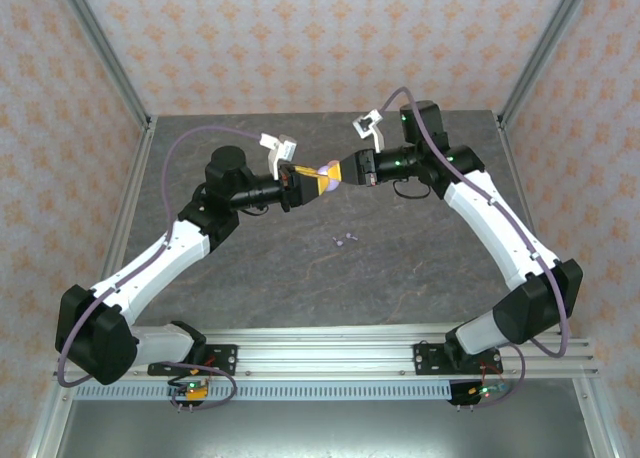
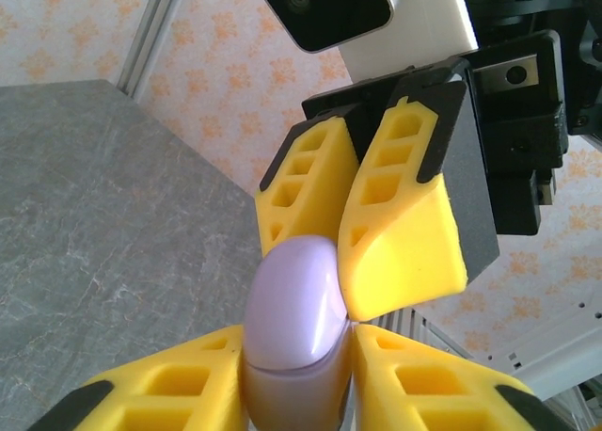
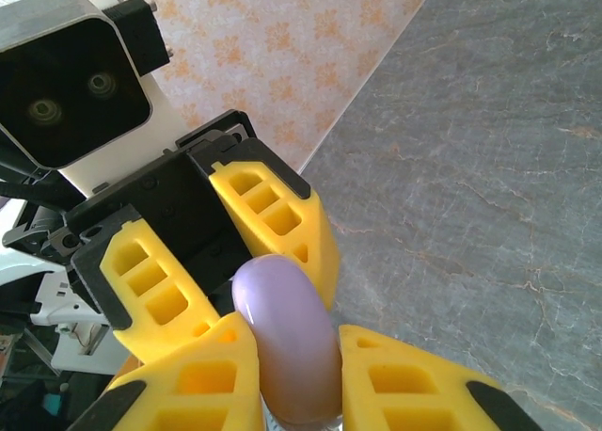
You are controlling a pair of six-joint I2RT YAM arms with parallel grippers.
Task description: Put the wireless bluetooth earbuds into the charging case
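Observation:
A light purple, rounded charging case (image 1: 328, 175) hangs in mid-air above the back middle of the table, held from both sides. My left gripper (image 1: 317, 182) is shut on its lower half (image 2: 296, 304); the yellow fingers (image 2: 141, 393) press its sides. My right gripper (image 1: 340, 170) is shut on the other end (image 3: 282, 327), and its fingers (image 2: 404, 224) meet the left ones tip to tip. The lid seam is a thin closed line. Two tiny light purple earbuds (image 1: 345, 239) lie on the table below, apart from both grippers.
The grey stone-patterned table (image 1: 250, 268) is walled by patterned panels with metal posts (image 1: 100, 48) at the back corners. An aluminium rail (image 1: 320, 353) carrying the arm bases runs along the near edge.

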